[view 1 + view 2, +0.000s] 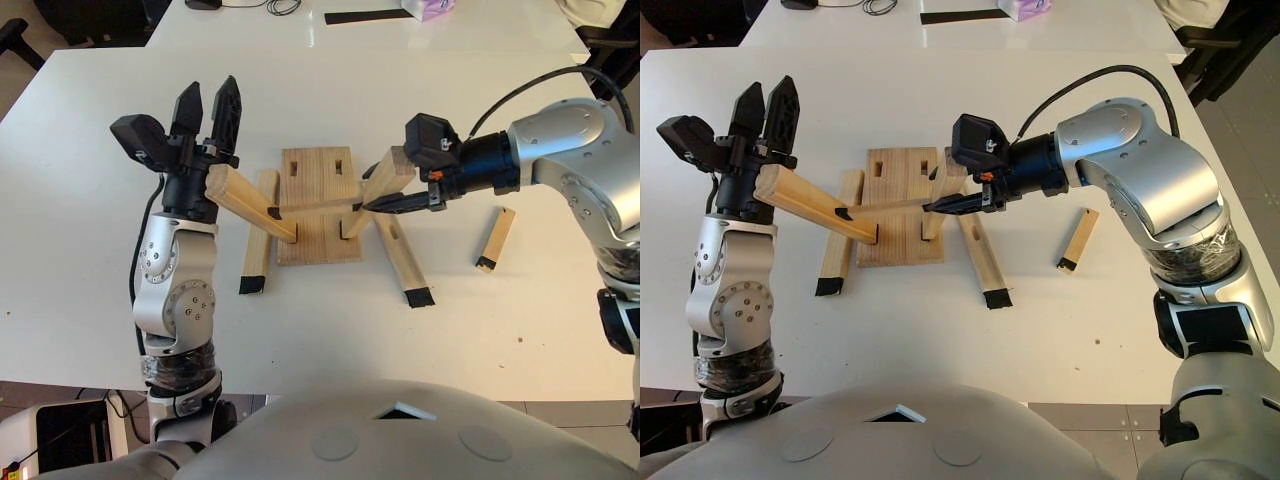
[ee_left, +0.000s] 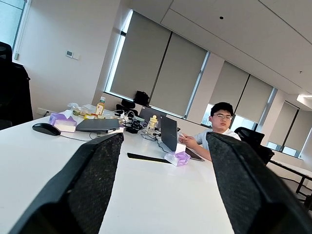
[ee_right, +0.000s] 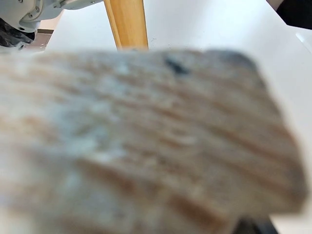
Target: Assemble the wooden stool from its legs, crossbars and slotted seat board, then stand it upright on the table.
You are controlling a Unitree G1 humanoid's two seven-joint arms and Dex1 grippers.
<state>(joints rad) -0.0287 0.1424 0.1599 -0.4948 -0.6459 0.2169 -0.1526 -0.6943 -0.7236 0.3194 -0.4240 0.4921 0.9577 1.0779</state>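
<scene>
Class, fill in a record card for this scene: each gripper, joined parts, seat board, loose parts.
left gripper: open, pointing up, holding nothing
right gripper: at the joint of crossbar and right raised leg
joined parts: crossbar links left raised leg and right raised leg
seat board: flat on the table, two slots seen empty
loose parts: left loose leg and right loose leg beside the board; short wooden piece farther right

Bright even light; soft shadows on table; rt wrist view: near wood blurred.
</scene>
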